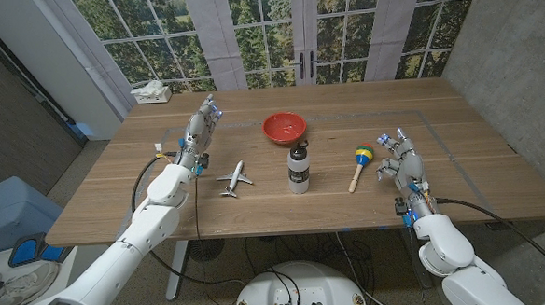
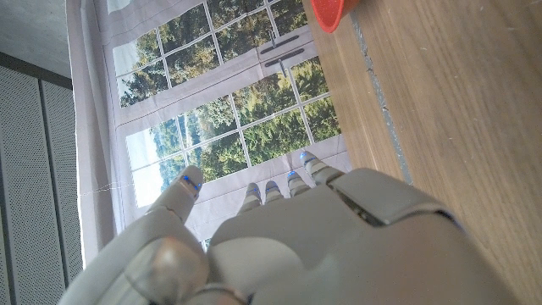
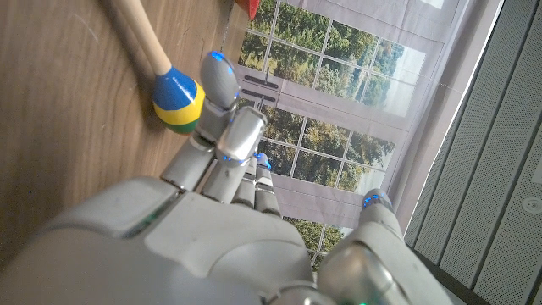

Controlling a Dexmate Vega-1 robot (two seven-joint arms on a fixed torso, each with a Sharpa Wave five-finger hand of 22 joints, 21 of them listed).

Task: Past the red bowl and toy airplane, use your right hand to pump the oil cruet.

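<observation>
The oil cruet [image 1: 298,167], a pale bottle with a black pump top, is standing upright near the middle of the wooden table [image 1: 470,175], just in front of the red bowl [image 1: 283,127] and apart from it. The toy airplane [image 1: 234,180] is lying on the table beside the cruet, on the robot's left side of it, not touching it. A maraca [image 1: 359,163] with a wooden handle and a blue, yellow and green head is lying on the other side of the cruet, between the cruet and the right hand [image 1: 399,162]. The right hand is hovering over the table's right part, near the maraca but apart from the cruet; its fingers are extending loosely apart and are holding nothing. In the right wrist view the right hand [image 3: 229,220] is showing its fingertips [image 3: 218,72] beside the maraca's head [image 3: 179,102]; whether they are touching it cannot be told. The left hand [image 1: 198,133] is hovering over the table's left part, behind the airplane, with its fingers stretching out and holding nothing; in the left wrist view its fingers [image 2: 268,194] are pointing toward the windows. A white tissue box [image 1: 151,93] is sitting at the table's far left corner.
</observation>
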